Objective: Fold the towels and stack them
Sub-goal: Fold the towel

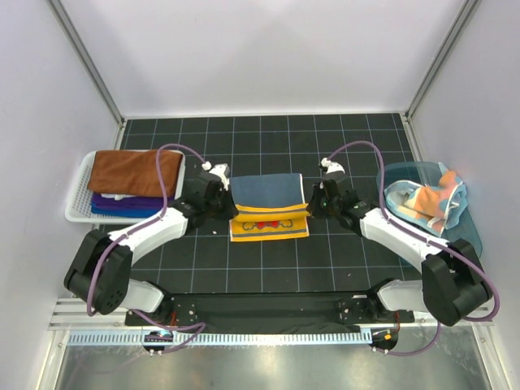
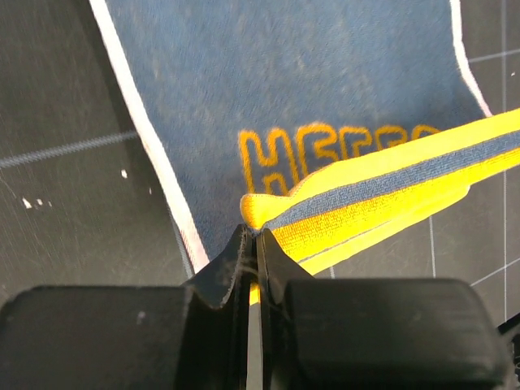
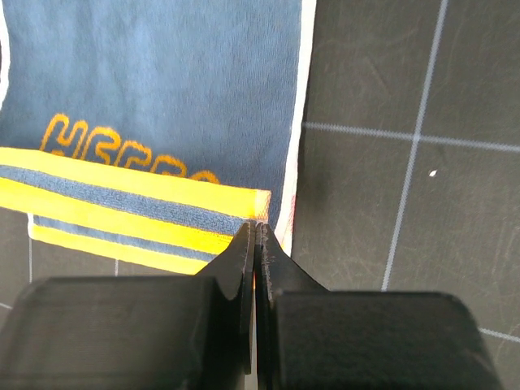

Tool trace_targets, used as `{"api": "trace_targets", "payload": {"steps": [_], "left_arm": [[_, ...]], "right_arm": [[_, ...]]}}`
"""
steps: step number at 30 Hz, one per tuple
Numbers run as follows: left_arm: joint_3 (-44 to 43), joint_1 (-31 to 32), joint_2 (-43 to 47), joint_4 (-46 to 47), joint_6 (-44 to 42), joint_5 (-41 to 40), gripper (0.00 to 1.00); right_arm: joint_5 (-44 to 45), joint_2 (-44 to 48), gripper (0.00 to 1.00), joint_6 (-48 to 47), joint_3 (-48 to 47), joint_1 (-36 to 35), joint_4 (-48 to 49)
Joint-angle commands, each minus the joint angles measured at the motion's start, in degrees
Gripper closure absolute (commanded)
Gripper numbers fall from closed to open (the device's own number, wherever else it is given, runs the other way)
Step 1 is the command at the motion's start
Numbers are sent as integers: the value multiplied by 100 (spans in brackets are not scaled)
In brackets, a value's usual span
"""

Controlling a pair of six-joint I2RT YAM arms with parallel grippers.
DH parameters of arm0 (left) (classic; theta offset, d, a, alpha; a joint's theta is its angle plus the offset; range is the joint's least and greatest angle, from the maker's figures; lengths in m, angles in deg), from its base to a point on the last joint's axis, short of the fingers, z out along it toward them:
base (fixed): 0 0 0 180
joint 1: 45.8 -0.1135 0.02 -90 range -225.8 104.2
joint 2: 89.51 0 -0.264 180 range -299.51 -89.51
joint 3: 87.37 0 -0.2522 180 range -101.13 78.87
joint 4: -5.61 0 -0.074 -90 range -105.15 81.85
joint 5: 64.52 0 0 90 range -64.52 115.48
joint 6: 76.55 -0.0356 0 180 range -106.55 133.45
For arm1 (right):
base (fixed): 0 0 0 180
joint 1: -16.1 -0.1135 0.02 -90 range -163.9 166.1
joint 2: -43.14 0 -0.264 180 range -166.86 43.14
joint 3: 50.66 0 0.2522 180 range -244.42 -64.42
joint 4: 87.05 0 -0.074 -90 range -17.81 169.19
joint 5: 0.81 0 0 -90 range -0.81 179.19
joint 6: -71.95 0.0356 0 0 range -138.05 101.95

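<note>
step: folding striped towel point(image 1: 268, 207) at centre of mat point(image 1: 325, 268) | left gripper point(image 2: 253, 244) and right gripper point(image 3: 256, 237) each pinched tight on a yellow-edge corner | done: folded towels point(image 1: 134, 172) stacked in basket point(image 1: 77, 213) | left: loose towels point(image 1: 422, 201) in tub point(image 1: 478, 236)

Left arm point(image 1: 154, 231) is showing white tubular links between bulky black rounded joint housings; right arm point(image 1: 398, 238) is showing the same build. A thin purple cable point(image 1: 173, 149) is running in a loop along each arm. Left gripper point(image 2: 250, 237) and right gripper point(image 3: 255, 229) are presenting matte black moulded plastic fingers point(image 2: 221, 275), wedge-tipped and faintly scuffed. Small white wrist fittings point(image 1: 216, 171) are topping both wrists. A flat black base plate point(image 1: 268, 307) is carrying both arms.
</note>
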Motion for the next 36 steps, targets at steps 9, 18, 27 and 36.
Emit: {"api": "trace_targets", "payload": {"steps": [9, 18, 27, 36], "left_arm": [[330, 160, 113, 426, 202, -162, 80], [374, 204, 244, 417, 175, -21, 73], [15, 204, 394, -118, 167, -363, 66], [-1198, 204, -985, -1084, -71, -838, 61]], "right_arm": [[-64, -266, 97, 114, 276, -88, 233], [-72, -100, 71, 114, 372, -88, 119], [165, -90, 56, 52, 13, -88, -189], [429, -951, 56, 131, -594, -88, -224]]}}
